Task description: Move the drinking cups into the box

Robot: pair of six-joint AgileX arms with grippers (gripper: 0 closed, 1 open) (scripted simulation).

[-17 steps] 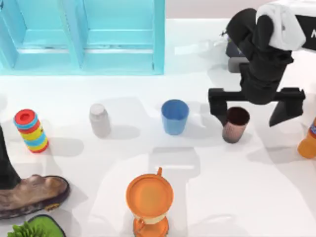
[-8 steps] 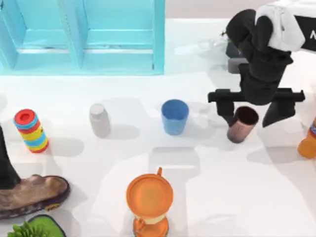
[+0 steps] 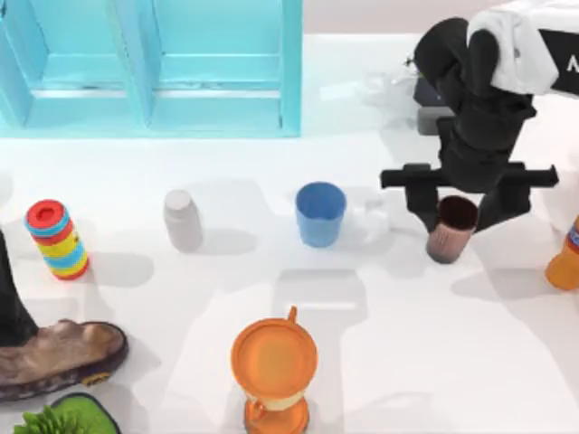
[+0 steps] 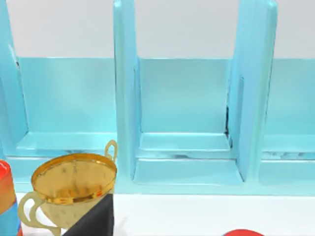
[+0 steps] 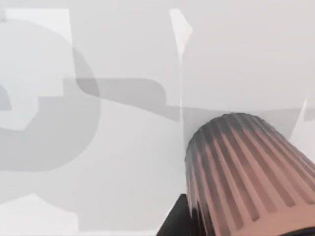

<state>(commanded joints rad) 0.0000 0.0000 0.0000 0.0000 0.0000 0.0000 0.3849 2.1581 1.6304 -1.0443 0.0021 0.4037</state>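
The dark brown tumbler with pinkish ribbed sides (image 3: pixel 451 230) is on the right half of the white table (image 3: pixel 407 362), its dark mouth up, sitting between the two black fingers of the right gripper (image 3: pixel 460 201). Those fingers have closed in, one on each side of the cup, and I cannot tell whether either one touches it. From the right wrist view the ribbed wall of that cup (image 5: pixel 246 172) looms close over the pale tabletop.

To its left, well apart, the plain blue tapered tumbler (image 3: pixel 320 213) stands upright near the middle of the table. Further left is a grey-white capped bottle (image 3: pixel 183 220), then a stack of bright coloured rings with a red top (image 3: pixel 56 239). The light blue partitioned box (image 3: pixel 154 68) runs along the far left edge; the left wrist view looks into its open compartments (image 4: pixel 184 118).

At the near edge sits an orange two-handled trophy cup, at the near left a brown shoe (image 3: pixel 59 357), and at the right edge an orange bottle (image 3: pixel 565 258)
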